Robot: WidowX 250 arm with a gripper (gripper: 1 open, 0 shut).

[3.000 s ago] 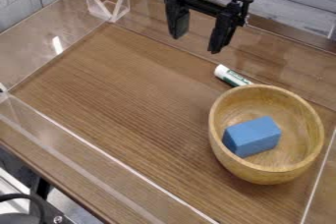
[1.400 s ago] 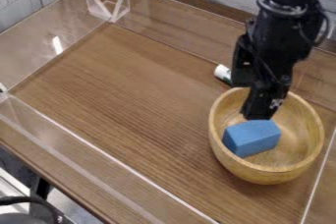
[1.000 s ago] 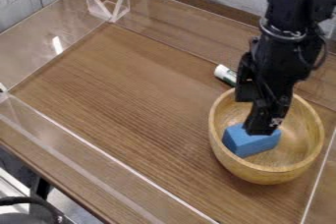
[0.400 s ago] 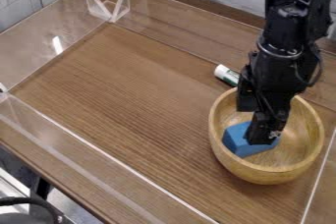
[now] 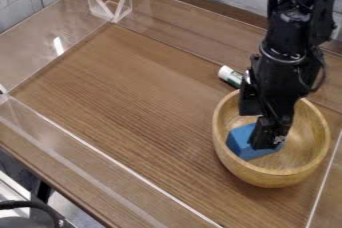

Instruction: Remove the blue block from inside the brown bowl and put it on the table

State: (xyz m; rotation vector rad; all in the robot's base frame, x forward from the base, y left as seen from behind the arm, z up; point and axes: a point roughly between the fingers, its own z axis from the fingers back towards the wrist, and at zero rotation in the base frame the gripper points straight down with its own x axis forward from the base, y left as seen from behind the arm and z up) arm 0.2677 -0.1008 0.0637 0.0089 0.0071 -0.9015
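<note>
The blue block (image 5: 245, 142) lies inside the brown bowl (image 5: 297, 162) at the table's (image 5: 120, 92) right front. My black gripper (image 5: 263, 124) reaches straight down into the bowl, open, with its fingers (image 5: 271, 132) astride the block. The arm covers most of the block; only its left part shows. Whether the fingers touch the block cannot be made out.
A small white-and-green tube (image 5: 230, 73) lies on the table just behind the bowl, beside the arm. Low clear acrylic walls (image 5: 60, 32) run round the table's edges, with a folded clear piece (image 5: 107, 4) at the back left.
The gripper came over from the back, descended into the bowl and now sits lower around the block. Its jaws stayed open and the block has not moved.
</note>
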